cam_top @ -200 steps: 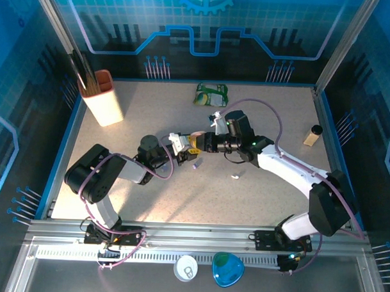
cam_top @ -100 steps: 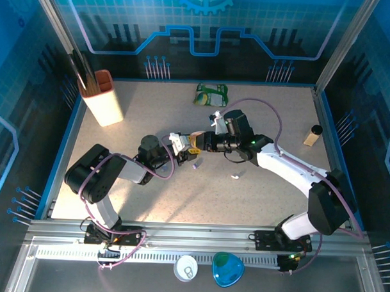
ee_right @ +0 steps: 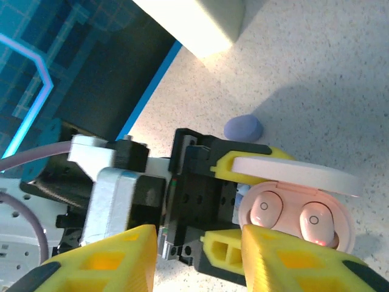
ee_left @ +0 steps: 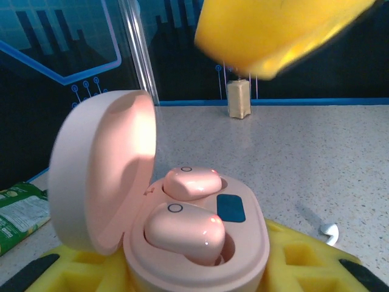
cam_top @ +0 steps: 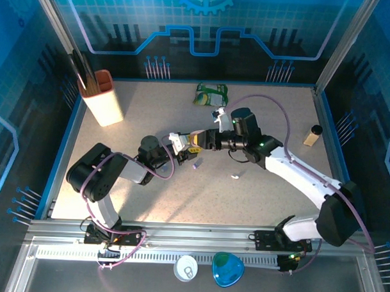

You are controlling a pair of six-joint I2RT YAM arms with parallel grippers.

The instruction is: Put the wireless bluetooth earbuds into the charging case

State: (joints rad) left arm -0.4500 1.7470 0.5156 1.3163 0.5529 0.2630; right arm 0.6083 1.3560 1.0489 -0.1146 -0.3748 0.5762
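Note:
A pink charging case with its lid raised sits between the yellow fingers of my left gripper, which is shut on it. Two pinkish earbuds lie in its wells, also visible in the right wrist view. My right gripper hovers right by the case with jaws apart and nothing between them; one of its fingers hangs over the case. A lilac earbud and a white earbud lie loose on the table.
A pale holder with dark utensils stands at the back left. A green packet lies at the back middle and a small bottle at the right. A white disc and a blue one sit by the front rail.
My right gripper has opened and has risen a little beside the case. The left arm and the case have stayed put.

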